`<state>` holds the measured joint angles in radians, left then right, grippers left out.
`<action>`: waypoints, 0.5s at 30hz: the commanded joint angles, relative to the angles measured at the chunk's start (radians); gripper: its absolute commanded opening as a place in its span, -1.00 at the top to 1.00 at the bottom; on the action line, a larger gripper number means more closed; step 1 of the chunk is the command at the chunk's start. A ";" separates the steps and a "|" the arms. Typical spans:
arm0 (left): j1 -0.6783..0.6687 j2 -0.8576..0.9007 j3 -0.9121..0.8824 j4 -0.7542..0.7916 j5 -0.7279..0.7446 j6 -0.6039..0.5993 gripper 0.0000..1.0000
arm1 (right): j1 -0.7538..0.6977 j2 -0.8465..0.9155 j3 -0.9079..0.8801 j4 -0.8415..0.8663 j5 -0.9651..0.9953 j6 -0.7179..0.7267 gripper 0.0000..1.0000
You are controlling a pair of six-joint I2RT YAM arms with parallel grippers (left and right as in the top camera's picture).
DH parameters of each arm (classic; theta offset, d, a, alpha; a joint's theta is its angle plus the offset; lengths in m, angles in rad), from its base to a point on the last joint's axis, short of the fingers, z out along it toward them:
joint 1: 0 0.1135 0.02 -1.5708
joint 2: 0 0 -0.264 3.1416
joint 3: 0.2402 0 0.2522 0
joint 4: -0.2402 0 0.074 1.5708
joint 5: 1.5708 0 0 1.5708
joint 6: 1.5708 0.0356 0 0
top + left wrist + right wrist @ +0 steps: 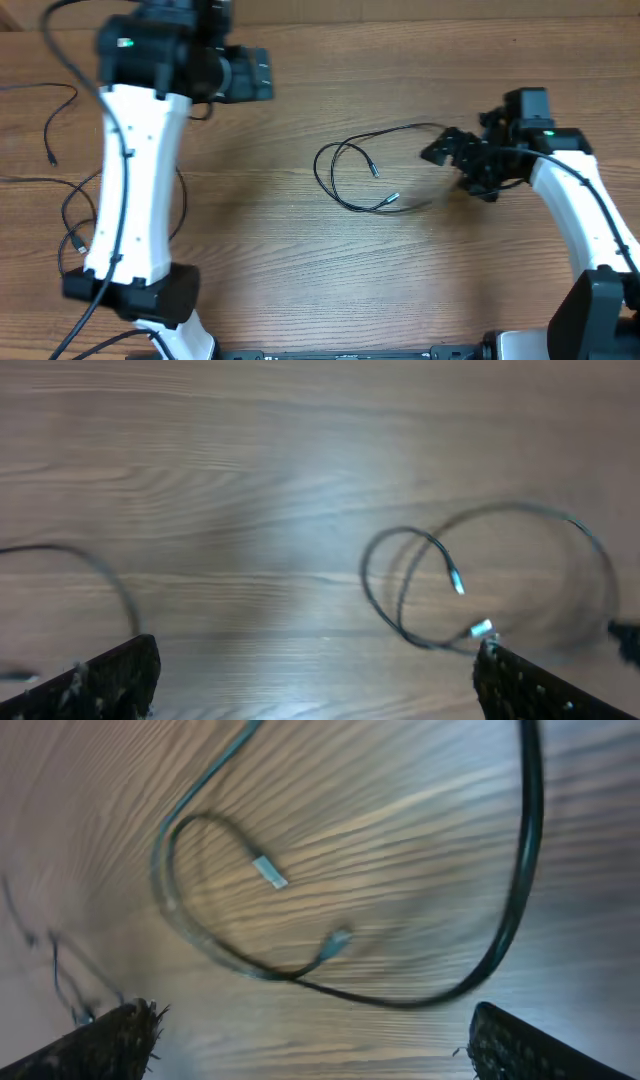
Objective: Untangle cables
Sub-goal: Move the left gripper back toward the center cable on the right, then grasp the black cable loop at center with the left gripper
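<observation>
Fingers of the left gripper stand wide apart, with only bare wood between them and nothing in their hold. Fingers of the right gripper are likewise spread wide, and no contact with any cord is evident at their tips. From overhead, the left gripper sits toward the far left part of the table, well apart from the work. The right gripper sits just beside the right end of the cables. These cables lie flat near the middle of the table as thin black cords in overlapping loops. Two silvery plug tips rest within or at the edge of the loops, near each other but not touching. The left wrist view shows the same loops ahead and to the right of its fingers, with some motion blur. The right wrist view shows one strand sweeping close past the camera, blurred and thick-looking, and the loops with both tips beyond it. Whether that strand touches the right gripper cannot be determined. Another thin black cord lies at the left edge of the table, separate from the central loops.
</observation>
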<state>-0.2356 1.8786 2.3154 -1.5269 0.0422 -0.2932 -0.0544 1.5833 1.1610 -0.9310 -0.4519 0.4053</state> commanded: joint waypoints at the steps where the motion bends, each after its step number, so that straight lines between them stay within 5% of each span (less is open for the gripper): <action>1: -0.091 0.081 -0.010 0.011 0.032 0.059 -0.98 | -0.091 0.003 0.032 -0.021 0.053 0.014 -0.99; 15: -0.291 0.424 -0.010 0.012 0.068 0.166 -0.82 | -0.352 0.003 0.032 -0.097 0.145 -0.046 -1.00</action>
<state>-0.5251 2.2517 2.3096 -1.5089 0.1001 -0.1535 -0.3973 1.5833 1.1614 -1.0260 -0.3229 0.3912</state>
